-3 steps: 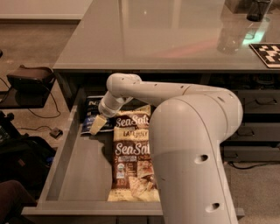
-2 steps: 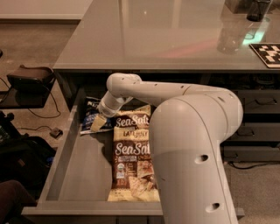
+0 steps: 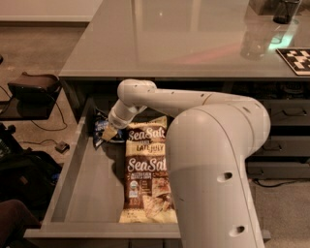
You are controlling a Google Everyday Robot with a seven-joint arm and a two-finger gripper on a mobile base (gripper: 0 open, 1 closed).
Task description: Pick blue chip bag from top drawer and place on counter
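Observation:
The top drawer (image 3: 89, 196) is pulled open below the counter (image 3: 169, 43). The blue chip bag (image 3: 100, 127) lies at the drawer's back left corner, partly under the counter edge and partly hidden by my gripper. My gripper (image 3: 109, 132) reaches down into the drawer and is closing on the bag, pinching it. My white arm crosses the drawer from the right and hides its right side.
Two brown and cream Sea Salt bags (image 3: 147, 141) (image 3: 147, 191) lie in the drawer's middle, right of the gripper. On the counter's far right stand a clear glass (image 3: 255, 41), a dark cup (image 3: 286, 9) and a black-and-white marker (image 3: 296, 59). Narrow drawer fronts (image 3: 288, 114) are at right. A dark case (image 3: 31, 89) sits on the floor at left.

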